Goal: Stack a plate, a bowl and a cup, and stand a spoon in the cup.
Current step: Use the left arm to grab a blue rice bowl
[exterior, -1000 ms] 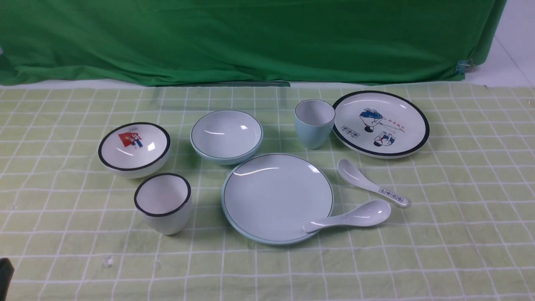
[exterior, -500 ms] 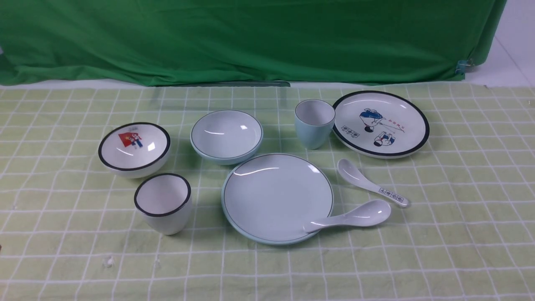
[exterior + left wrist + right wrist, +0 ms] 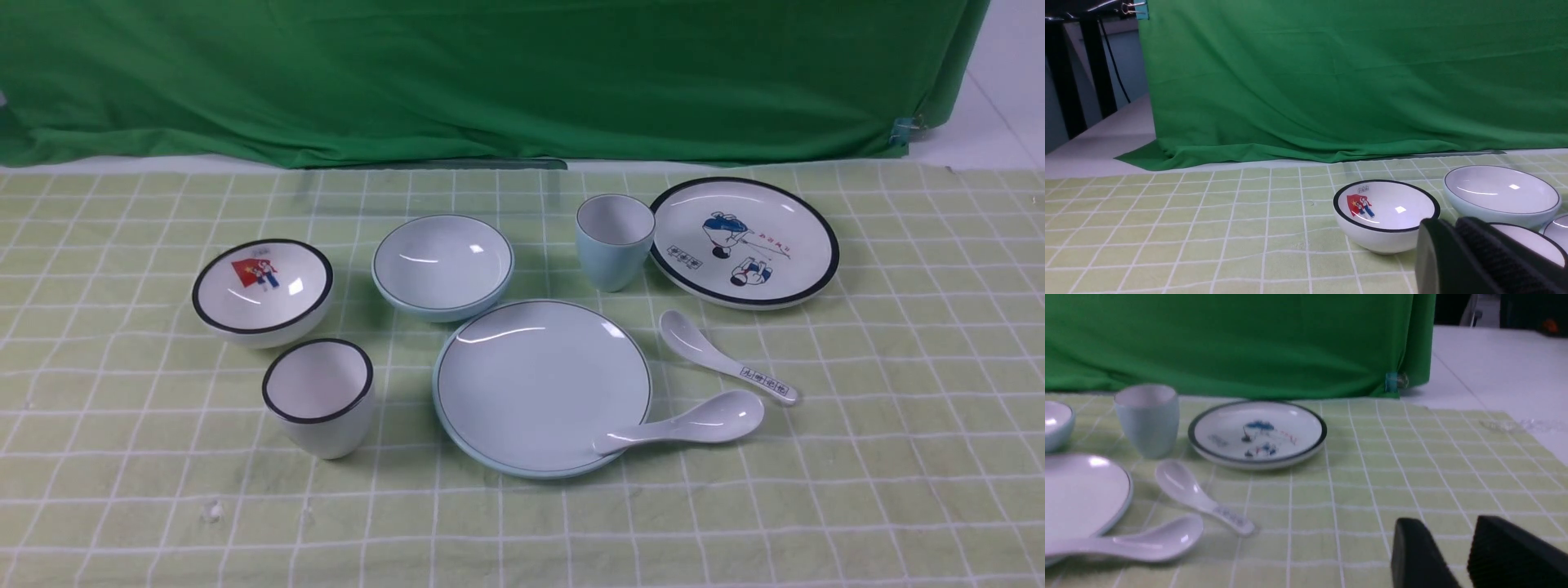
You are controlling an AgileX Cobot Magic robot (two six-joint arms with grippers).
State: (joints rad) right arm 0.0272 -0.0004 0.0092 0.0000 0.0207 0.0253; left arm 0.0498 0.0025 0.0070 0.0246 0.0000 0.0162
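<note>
Plate (image 3: 543, 388) at centre of table (image 3: 898, 490); bowl (image 3: 442, 265) at its 11 o'clock, cup (image 3: 612, 241) at 1 o'clock, spoon (image 3: 704, 425) at 4 o'clock with handle tip on plate rim. All well apart from left jaws, clenched empty, and right jaws, released, grasping nothing

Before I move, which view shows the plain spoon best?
The front view: the whole plain spoon shows, handle end resting on the blue plate, scoop on the cloth. The right wrist view sees it low and blurred, handle end cut off by the frame edge. The left wrist view misses it.
</note>
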